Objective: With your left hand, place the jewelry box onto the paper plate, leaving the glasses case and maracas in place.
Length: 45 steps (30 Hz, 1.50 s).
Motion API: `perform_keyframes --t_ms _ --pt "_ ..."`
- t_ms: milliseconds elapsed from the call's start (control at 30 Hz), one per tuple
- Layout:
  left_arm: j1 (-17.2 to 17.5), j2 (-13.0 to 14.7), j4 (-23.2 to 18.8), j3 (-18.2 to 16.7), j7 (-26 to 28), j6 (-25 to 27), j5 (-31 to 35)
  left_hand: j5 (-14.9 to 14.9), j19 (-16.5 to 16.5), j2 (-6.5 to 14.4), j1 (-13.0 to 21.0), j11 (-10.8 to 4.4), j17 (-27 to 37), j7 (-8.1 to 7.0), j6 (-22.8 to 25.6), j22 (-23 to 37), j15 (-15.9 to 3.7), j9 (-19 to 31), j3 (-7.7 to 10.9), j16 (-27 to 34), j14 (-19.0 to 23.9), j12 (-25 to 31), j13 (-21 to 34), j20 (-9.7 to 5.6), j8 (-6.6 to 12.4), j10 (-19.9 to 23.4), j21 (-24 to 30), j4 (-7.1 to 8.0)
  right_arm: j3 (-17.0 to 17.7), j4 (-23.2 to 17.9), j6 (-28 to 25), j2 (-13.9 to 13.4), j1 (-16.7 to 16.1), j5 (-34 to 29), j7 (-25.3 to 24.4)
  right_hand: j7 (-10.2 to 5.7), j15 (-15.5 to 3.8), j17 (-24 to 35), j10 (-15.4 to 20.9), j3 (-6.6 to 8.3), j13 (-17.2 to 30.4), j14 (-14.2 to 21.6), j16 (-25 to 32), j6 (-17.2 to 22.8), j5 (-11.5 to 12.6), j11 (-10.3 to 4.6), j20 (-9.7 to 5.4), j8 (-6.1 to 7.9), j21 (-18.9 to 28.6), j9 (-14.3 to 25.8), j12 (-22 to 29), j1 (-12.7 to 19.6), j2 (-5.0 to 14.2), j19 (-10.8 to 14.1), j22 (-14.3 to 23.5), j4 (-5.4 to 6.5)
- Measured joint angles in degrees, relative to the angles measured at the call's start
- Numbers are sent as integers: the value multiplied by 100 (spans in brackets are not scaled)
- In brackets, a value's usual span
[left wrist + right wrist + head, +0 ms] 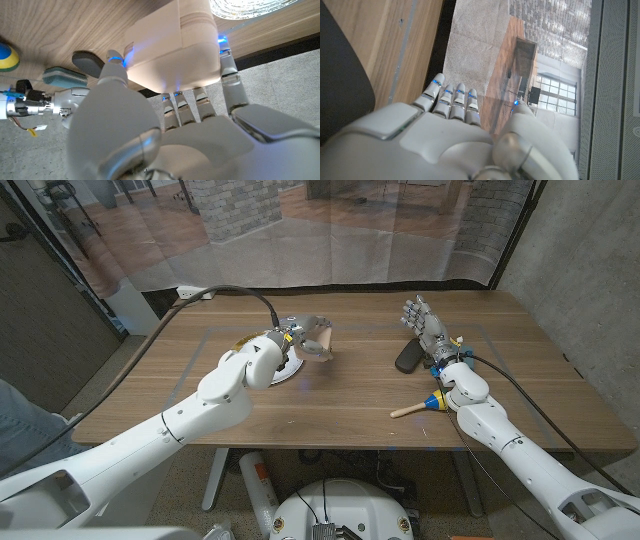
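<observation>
My left hand (pixel 296 337) grips the beige jewelry box (pixel 321 342) and holds it in the air just past the right rim of the white paper plate (pixel 287 373), which my wrist partly hides. In the left wrist view the jewelry box (pixel 172 47) sits between thumb and fingers, with the paper plate (pixel 250 9) beyond it. The dark glasses case (pixel 407 357) lies at the right, and the maraca (pixel 427 403) with its wooden handle lies nearer the front edge. My right hand (pixel 424 319) stands beside the case, fingers apart, holding nothing.
The wooden table (pixel 330 415) has bare room in the middle and front. The glasses case (pixel 87 61) and maraca (pixel 7 56) also appear in the left wrist view. A backdrop printed with a picture of a room hangs behind the table's far edge.
</observation>
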Motion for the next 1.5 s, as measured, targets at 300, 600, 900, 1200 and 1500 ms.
perform_keyframes --t_ms 300,600,900,1200,1500 --pt "103 91 -28 -125 107 70 -120 0 1 5 -5 -30 -1 1 24 -1 -20 5 0 -22 20 -4 28 -1 0 30 0 0 15 -104 -19 -39 -52 -19 -51 0 0 0 0 -24 0 0 0 0 0 0 0 0 -20 0 0 0 0 0 0 -24" --pt "166 194 -31 -254 179 129 -254 -1 19 5 -5 -61 -6 -12 74 -1 -22 4 -1 -2 20 -5 30 -19 22 60 -42 1 10 -114 -34 -30 -45 -48 -86 0 22 0 0 -24 0 22 0 0 0 0 0 0 -42 0 0 0 0 0 0 -24" --pt "165 238 80 -341 262 156 -458 -1 19 5 -5 -60 23 -20 84 -2 -30 -17 -1 -2 28 -5 54 -19 22 60 -42 1 -22 -46 -44 18 19 -65 -96 0 32 0 11 -24 0 32 -25 0 0 11 21 0 -63 0 0 0 0 20 0 -24" --pt "69 276 248 -378 340 200 -609 -6 19 5 -5 -91 37 -20 145 -3 -52 -25 -1 -4 48 -16 54 -19 22 90 -64 1 -63 78 -70 74 129 -83 -85 0 9 0 11 -24 0 54 -24 0 0 11 21 0 -63 0 0 0 0 20 0 -24" --pt "-23 322 329 -371 372 298 -705 -6 18 4 -4 -103 37 -21 144 -3 -52 -22 6 -6 48 -16 81 -18 63 103 -64 -6 -82 157 -81 105 202 -91 -65 0 9 0 11 -24 0 53 -21 0 0 11 21 0 -85 0 0 0 0 20 0 -24"
